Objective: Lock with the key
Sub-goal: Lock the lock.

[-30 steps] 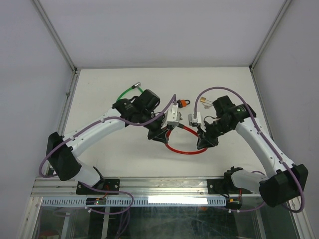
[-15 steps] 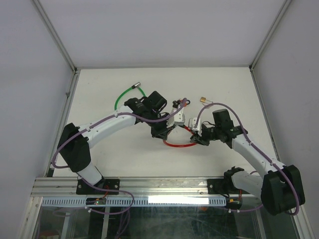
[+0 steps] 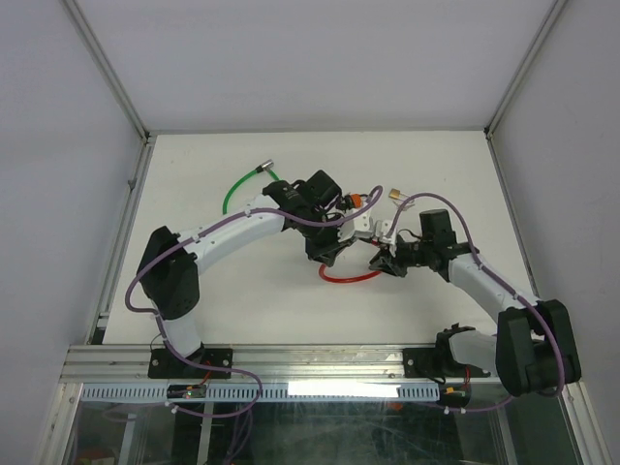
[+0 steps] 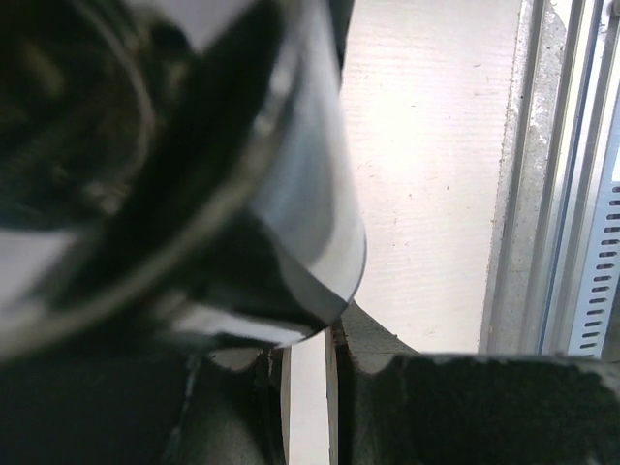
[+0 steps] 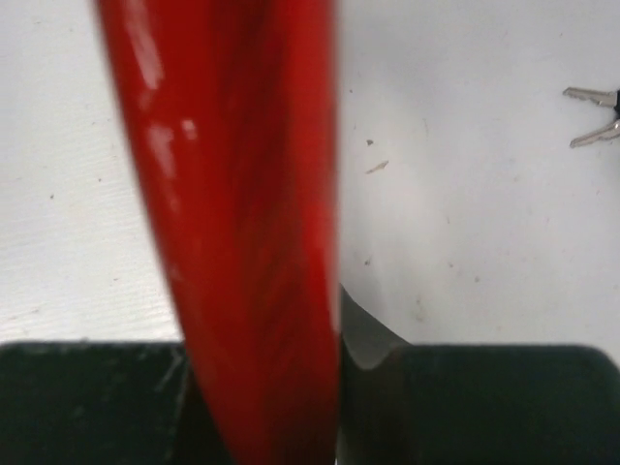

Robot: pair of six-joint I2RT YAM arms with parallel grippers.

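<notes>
The red cable lock's loop (image 3: 345, 277) is held above the white table between my two arms. Its silver lock body (image 3: 366, 226) sits at the loop's top, with an orange piece (image 3: 355, 201) just behind it. My left gripper (image 3: 339, 242) is shut on the lock body, which fills the left wrist view as a blurred chrome cylinder (image 4: 291, 194) at the fingertips. My right gripper (image 3: 386, 260) is shut on the red cable (image 5: 242, 242). Two small silver keys (image 5: 593, 111) lie on the table ahead of it. A small brass-coloured padlock (image 3: 395, 195) lies behind the lock.
A green cable lock (image 3: 244, 182) lies at the back left. The aluminium frame rail (image 4: 552, 174) runs along the table's edge. Grey walls close in the table on three sides.
Both arms have moved inward and lower over the table's middle. The lock body and the red loop have shifted lower with them, and the two grippers are closer together.
</notes>
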